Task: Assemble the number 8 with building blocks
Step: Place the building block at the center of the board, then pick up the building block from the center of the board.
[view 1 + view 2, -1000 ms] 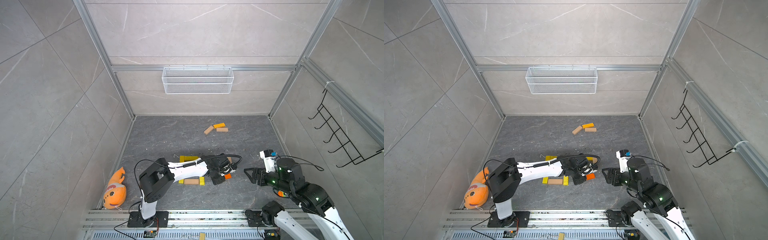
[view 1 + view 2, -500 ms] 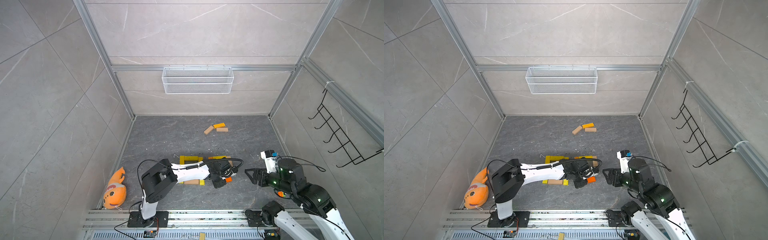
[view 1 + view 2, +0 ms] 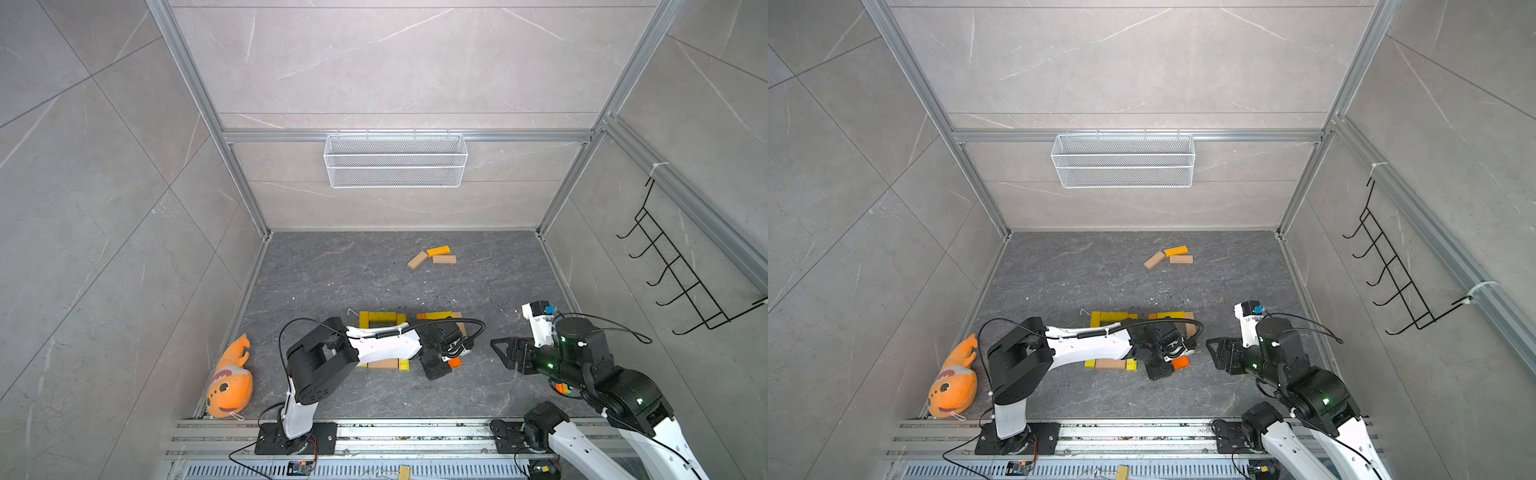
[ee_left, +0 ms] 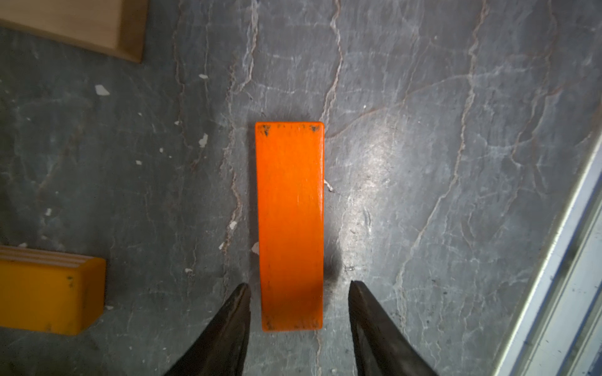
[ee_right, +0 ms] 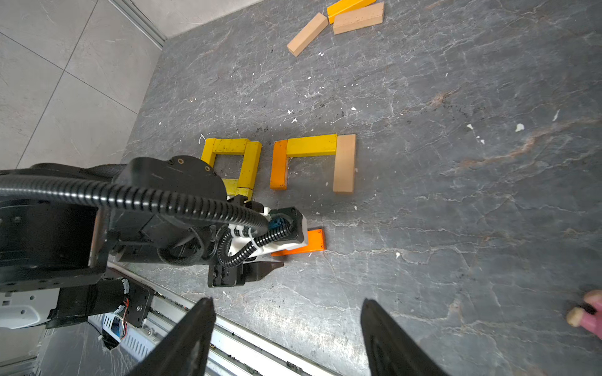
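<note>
We look past our right gripper [image 5: 286, 338], jaws spread over bare floor [image 5: 456, 228]. The left arm [image 5: 169, 192] covers one end of a flat orange block [image 5: 312, 241] and part of a yellow square [image 5: 228, 146]. Beside it stands an orange, yellow and tan arch [image 5: 311, 145], with three loose blocks [image 5: 308, 34] well beyond.

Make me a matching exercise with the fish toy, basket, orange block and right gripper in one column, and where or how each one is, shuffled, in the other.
1 fish toy
2 basket
3 orange block
4 right gripper

A open, empty
B lying flat between the jaws of the left gripper
C hung on the back wall
D left edge of the floor

Pairs: 1-D, 2-C, 3-B, 4-A
</note>
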Tool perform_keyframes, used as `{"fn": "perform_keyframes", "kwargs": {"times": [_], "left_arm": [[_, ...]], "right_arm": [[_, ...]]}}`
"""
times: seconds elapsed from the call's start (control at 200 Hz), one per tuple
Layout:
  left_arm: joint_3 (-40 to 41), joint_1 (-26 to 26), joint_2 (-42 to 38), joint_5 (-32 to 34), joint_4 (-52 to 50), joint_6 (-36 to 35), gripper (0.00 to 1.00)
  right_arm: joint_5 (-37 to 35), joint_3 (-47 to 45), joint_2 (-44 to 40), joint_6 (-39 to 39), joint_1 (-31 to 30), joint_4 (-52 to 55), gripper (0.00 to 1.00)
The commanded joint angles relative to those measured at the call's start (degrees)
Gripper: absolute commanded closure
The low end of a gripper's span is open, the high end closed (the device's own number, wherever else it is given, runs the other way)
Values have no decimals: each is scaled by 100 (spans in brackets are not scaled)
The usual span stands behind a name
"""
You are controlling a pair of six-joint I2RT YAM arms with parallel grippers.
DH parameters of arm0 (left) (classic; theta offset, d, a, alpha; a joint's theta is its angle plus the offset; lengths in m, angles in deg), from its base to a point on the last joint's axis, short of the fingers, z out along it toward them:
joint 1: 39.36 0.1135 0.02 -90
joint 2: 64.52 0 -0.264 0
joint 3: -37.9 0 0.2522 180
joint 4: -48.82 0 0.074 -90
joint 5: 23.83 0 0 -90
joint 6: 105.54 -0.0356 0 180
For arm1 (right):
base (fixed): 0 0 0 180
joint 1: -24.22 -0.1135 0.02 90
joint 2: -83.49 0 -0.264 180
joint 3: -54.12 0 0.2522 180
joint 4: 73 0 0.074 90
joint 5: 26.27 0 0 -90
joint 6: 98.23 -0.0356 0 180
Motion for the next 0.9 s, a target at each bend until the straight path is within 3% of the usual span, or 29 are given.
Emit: {"fn": "perform_keyframes", "kwargs": {"times": [0.0, 0.429, 0.899], "left_arm": [[-483, -27, 162, -199, -556, -44, 48], [-1341, -29, 633, -120, -1138, 488, 48], [-1931, -27, 1116, -28, -1498, 448, 53]], "right_arm": [[-82, 152, -50, 69, -30, 158, 26], [-143, 278, -184, 95, -35, 325, 26], [-147, 426, -294, 156, -33, 567, 26]]}}
